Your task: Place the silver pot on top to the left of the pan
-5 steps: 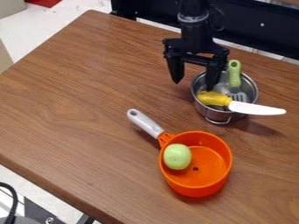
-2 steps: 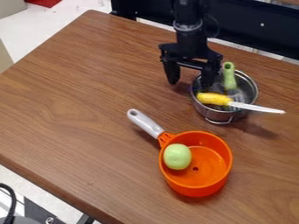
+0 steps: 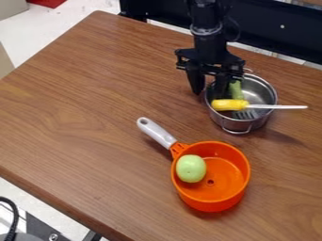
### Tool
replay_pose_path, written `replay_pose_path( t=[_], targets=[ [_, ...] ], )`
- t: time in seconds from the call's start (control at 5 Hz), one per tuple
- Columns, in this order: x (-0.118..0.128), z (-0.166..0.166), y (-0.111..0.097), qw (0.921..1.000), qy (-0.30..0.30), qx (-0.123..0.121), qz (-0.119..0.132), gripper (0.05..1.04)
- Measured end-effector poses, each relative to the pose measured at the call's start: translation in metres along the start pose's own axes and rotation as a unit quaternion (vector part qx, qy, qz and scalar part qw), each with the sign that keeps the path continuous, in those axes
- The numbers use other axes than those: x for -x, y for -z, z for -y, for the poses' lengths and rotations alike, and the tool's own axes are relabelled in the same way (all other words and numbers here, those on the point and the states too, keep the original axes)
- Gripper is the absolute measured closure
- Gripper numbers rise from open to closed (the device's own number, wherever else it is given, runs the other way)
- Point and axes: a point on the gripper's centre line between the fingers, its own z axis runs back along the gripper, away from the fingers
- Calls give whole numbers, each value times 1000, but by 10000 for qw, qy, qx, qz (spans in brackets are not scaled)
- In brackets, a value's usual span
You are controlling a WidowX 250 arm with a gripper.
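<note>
The black gripper (image 3: 209, 93) is at the silver pot's left rim, one finger outside the wall and the other inside, not yet shut on the rim. The silver pot (image 3: 254, 123) stands upright on the table, right of the middle. In it are a green-handled utensil (image 3: 236, 90), partly behind the gripper, and a knife with a yellow handle (image 3: 229, 105), whose white blade crosses the right rim. Nearer the camera is the orange pan (image 3: 212, 205), its grey handle pointing to the upper left, with a pale green round object (image 3: 191, 168) inside.
The brown wooden table (image 3: 94, 108) extends left of the pot and pan, with its edge running along the lower left. A dark panel (image 3: 277, 29) stands behind the table's far edge.
The gripper's fingers have come closer together across the pot's left rim. The green handle has shifted left and lower, and the knife blade now lies more level. The orange pan has not moved.
</note>
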Motion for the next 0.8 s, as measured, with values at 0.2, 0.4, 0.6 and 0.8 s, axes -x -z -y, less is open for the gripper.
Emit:
replay_pose_path(
  t=[0.2, 0.4, 0.6, 0.8],
  targets=[
    [2, -2, -1, 9999, -85, 71, -67, 851],
    [3, -3, 0, 9999, -65, 67, -128, 999],
    [3, -7, -1, 9999, -68, 70, -105, 1029],
    [0, -10, -4, 9998, -104, 121, -94, 1029]
  ],
)
